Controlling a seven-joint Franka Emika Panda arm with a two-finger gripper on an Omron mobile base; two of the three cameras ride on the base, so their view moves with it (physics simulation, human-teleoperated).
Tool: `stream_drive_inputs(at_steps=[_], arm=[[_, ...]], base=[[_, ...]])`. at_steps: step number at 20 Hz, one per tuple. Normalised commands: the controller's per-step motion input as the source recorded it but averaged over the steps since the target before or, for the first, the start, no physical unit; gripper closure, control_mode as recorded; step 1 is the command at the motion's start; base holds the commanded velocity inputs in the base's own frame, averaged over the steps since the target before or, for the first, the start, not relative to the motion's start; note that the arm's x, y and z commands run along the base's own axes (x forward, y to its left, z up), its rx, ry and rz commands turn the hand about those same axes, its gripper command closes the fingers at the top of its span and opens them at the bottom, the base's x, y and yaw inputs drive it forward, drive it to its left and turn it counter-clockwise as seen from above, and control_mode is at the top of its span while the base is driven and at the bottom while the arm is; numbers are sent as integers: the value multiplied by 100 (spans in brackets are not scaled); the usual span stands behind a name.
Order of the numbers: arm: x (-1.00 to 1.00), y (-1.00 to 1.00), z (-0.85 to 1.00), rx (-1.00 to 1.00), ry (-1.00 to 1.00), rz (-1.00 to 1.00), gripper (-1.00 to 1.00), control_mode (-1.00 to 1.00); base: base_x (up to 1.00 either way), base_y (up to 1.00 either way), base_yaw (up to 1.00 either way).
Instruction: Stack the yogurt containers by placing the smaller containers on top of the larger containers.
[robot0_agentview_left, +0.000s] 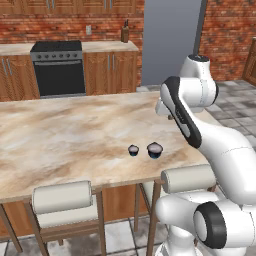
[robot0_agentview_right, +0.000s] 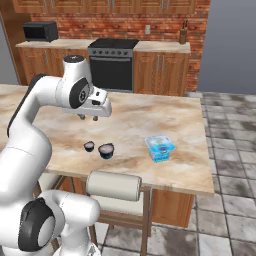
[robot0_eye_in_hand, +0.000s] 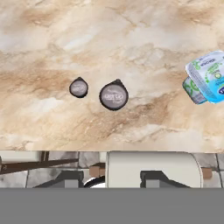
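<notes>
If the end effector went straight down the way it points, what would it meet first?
Probably the bare counter top just in front of the larger dark cup; the end effector hangs above it, though depth is uncertain.

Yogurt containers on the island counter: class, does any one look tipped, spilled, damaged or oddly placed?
Nothing stands out. The two dark cups stand upright side by side near the counter's front edge, and the pale blue tub sits upright, apart, nearer the counter's end. No spill or damage shows.

Two dark round cups stand side by side on the marble table, the smaller cup left of the bigger cup. The pale blue tub sits well apart at right.
</notes>
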Motion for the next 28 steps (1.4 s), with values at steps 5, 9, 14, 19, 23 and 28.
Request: stream_drive_inputs(at_steps=[5, 9, 14, 19, 23, 28], arm=[[-11, 0, 0, 0, 0, 0, -100, -100], [-24, 0, 0, -1, 0, 0, -100, -100], [-31, 0, 0, -4, 0, 0, -100, -100], [-26, 1, 0, -6, 0, 0, -100, -100], [-21, 1, -6, -8, 0, 2, -100, -100], [-15, 2, -13, -8, 1, 7, -100, -100]], base=[[0, 0, 0], [0, 0, 0], [0, 0, 0], [0, 0, 0], [0, 0, 0], [0, 0, 0]])
